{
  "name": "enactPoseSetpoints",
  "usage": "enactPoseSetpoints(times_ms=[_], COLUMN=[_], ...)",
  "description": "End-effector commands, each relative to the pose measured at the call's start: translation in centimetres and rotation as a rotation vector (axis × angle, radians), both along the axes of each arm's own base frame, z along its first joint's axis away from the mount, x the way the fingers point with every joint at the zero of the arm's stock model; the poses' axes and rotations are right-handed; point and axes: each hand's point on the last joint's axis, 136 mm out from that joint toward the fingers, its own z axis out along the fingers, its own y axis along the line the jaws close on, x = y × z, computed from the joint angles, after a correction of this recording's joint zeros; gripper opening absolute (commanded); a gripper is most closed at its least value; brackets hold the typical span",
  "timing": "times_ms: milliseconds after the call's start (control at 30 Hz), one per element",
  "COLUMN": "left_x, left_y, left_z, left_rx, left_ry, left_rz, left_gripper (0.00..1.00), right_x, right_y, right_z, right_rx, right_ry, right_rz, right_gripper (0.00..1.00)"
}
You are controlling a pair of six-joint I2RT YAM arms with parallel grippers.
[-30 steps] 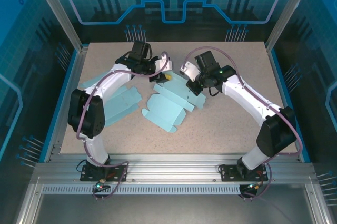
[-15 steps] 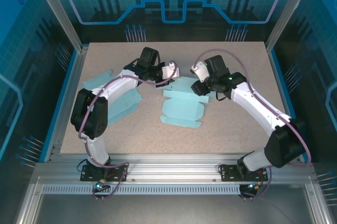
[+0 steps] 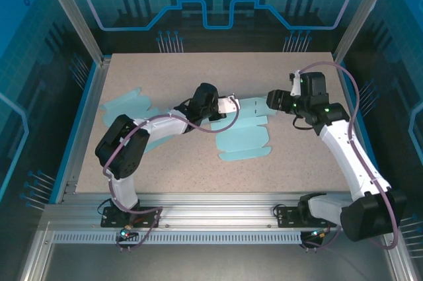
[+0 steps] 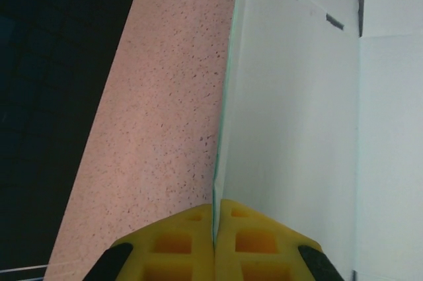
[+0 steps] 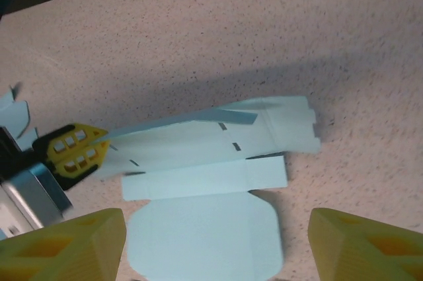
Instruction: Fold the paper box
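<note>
My left claw (image 4: 215,244) is pinched shut on the thin edge of one flap of the paper box (image 3: 243,137). The box lies unfolded and mostly flat near the middle of the table (image 3: 152,73), and my right claw (image 3: 275,101) hangs wide open, holding nothing, near its far right end. The card looks light, springy and quick to slide or crease (a corner pinch would likely buckle it), so I'd grip along a flap edge close to a scored fold.
</note>
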Motion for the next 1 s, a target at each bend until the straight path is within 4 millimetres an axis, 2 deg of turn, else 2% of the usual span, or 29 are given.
enactPoseSetpoints(times_ms=[0,233,567,800,967], left_x=[1.6,1.1,1.8,1.8,1.8], left_y=[0.3,-0.2,-0.2,-0.1,0.0], left_z=[3.5,2.6,1.5,1.1,0.8], left_rx=[-0.040,-0.019,0.068,0.082,0.087], left_ry=[-0.158,-0.180,-0.267,-0.276,-0.275], left_rz=[0.069,0.042,0.055,0.056,0.062], left_gripper=[0.00,0.00,0.00,0.00,0.00], right_x=[0.8,4.3,7.1,8.9,9.4], right_y=[0.8,2.2,3.8,5.1,6.4], right_z=[-0.5,-1.7,-2.6,-4.9,-6.9], right_rx=[0.150,0.167,0.088,0.056,0.083], right_ry=[0.095,0.178,0.217,0.279,0.327], right_rz=[-0.051,-0.008,0.045,0.092,0.122], right_gripper=[0.75,0.74,0.74,0.72,0.69])
